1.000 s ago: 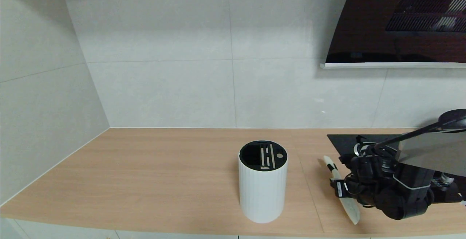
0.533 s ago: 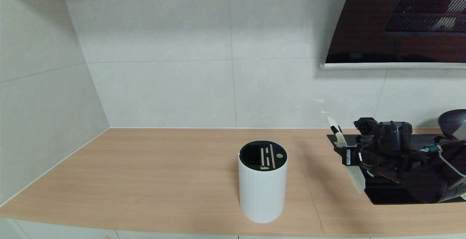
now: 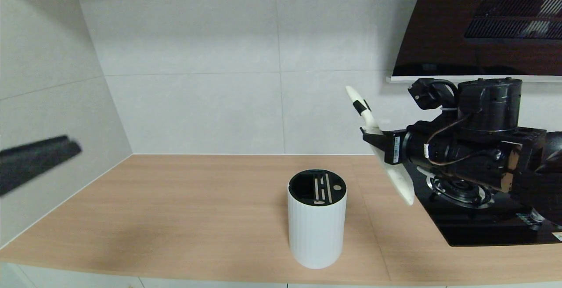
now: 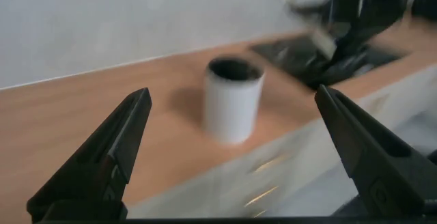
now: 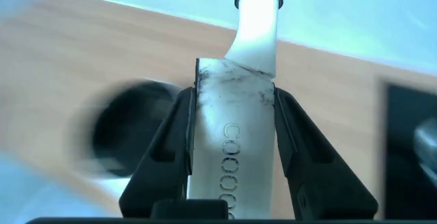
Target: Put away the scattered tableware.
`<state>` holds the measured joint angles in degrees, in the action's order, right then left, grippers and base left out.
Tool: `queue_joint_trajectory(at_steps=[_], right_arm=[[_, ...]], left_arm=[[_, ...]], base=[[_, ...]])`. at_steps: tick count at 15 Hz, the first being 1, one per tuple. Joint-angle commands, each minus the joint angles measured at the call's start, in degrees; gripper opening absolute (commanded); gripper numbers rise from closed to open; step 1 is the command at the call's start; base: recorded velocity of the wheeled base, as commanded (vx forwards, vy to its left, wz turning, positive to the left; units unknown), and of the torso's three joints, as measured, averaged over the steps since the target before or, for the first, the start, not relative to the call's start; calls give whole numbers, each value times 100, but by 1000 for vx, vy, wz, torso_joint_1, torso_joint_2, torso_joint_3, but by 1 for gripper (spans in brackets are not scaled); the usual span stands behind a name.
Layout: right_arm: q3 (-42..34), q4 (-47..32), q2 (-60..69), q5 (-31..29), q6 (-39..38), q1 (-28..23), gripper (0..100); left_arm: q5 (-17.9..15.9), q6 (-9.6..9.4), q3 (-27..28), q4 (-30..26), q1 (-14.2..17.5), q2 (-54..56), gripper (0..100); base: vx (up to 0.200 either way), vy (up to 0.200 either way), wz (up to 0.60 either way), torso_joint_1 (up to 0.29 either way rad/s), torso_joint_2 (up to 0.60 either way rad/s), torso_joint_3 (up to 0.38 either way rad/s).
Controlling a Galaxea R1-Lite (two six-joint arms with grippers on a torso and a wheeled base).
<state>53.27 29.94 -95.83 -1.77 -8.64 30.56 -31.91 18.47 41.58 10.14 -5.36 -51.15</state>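
The knife (image 3: 395,174) hangs tilted above the bench (image 3: 197,200), right of the holder (image 3: 317,226), its middle hidden between the right gripper's (image 3: 378,141) clamped fingers (image 5: 162,161). The left gripper (image 4: 231,98) is spread wide (its arm is a blur in the head view). Raised lettering on the knife is partly cut off.

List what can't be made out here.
1. Head view: holder's inside is dark, contents unreadable.
2. Right wrist view: fingers cover the white utensil's sides; edge cuts off its near end; holder blurred.
3. Left wrist view: motion blur smears the white utensil.
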Motion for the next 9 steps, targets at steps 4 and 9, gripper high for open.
queue_joint_trajectory(at_steps=[4,9], right_arm=[[-71,-6,407,-52,-243,864,0],[-45,-6,319,-280,-551,1664,0]], left_arm=[[36,1124,-291,1807,-1652,-2364,100],[36,2644,-599,3433,-1986,-3032,100]], base=[[0,0,0,0,0,0],[0,0,0,0,0,0]])
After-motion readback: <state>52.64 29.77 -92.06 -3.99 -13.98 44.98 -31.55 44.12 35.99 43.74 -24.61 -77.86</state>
